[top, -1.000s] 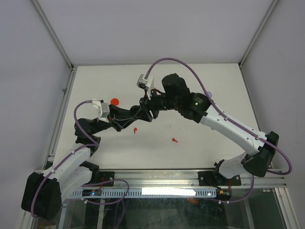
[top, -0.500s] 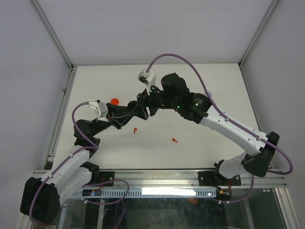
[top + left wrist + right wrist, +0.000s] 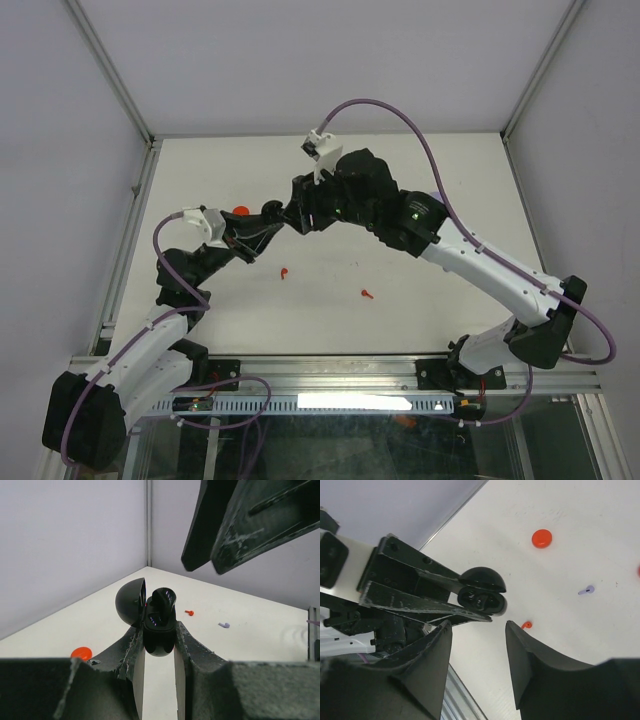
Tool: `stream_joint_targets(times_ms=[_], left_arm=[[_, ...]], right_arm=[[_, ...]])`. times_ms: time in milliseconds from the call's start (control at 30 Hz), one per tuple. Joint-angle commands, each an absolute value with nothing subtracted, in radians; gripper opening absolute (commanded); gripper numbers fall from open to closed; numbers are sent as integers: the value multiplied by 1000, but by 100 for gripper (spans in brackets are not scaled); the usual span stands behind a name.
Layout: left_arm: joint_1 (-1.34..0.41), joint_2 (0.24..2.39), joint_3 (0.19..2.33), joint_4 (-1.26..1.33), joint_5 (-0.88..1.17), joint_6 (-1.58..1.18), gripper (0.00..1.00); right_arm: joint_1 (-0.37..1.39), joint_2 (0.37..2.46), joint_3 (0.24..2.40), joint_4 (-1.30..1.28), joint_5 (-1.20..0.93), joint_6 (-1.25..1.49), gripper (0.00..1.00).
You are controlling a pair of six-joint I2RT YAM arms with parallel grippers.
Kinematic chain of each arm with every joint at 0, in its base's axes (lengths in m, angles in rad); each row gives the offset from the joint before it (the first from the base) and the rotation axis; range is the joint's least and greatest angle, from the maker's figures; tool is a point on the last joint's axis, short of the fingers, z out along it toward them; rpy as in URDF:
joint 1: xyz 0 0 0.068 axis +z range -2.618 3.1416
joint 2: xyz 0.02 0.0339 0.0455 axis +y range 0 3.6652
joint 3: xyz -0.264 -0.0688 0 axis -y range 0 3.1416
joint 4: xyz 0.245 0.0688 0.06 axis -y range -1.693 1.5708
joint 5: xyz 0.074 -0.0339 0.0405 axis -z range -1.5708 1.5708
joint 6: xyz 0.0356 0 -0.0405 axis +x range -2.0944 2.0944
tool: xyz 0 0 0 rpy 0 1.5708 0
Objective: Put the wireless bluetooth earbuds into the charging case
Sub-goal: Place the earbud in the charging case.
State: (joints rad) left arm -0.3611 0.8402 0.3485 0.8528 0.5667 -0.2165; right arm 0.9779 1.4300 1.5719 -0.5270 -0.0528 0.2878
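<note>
Black plastic fills the left gripper [image 3: 159, 639]: it is clamped narrow on the lower body of the charging case [image 3: 160, 617] and holds it up off the table [image 3: 420, 300]. The lid [image 3: 131, 601] is swung back and the mouth is turned toward the other arm. That pose looks deliberate, since a raised, steadied case gives the second arm an open cavity to feed. A dark rounded shape sits at the mouth of the case. It may be a black earbud, seated or only half in, but I cannot tell which.

The right gripper [image 3: 479, 627] hovers just beside the case mouth. Its jaws are moderately apart with nothing between them, so it carries no earbud.

The loose pieces all lie on the table, below the case and apart from both grippers. A red earbud [image 3: 526, 625] lies nearest the case in the right wrist view, just past its lower edge. A lavender earbud [image 3: 586, 590] lies farther out on the same side. From above, a second red earbud [image 3: 368, 294] rests well apart from the case, toward the arm bases. A red disc [image 3: 541, 538] lies beyond the case and is not part of the job.

By my judgement, the right arm must stay up at the case and close its jaws there next.
</note>
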Motion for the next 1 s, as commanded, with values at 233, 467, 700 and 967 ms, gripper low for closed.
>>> stream_joint_targets(times_ms=[233, 467, 700, 967], left_arm=[[-374, 830, 358, 839, 512, -169, 0], [-373, 831, 360, 841, 524, -175, 0], [-374, 834, 362, 845, 534, -181, 0], [-373, 848, 365, 865, 578, -194, 0]], right_arm=[[1056, 1540, 1750, -546, 151, 328, 43], [1063, 1578, 1780, -563, 219, 309, 38], [1065, 1584, 1793, -574, 185, 294, 25], [1065, 1581, 1800, -602, 146, 256, 20]])
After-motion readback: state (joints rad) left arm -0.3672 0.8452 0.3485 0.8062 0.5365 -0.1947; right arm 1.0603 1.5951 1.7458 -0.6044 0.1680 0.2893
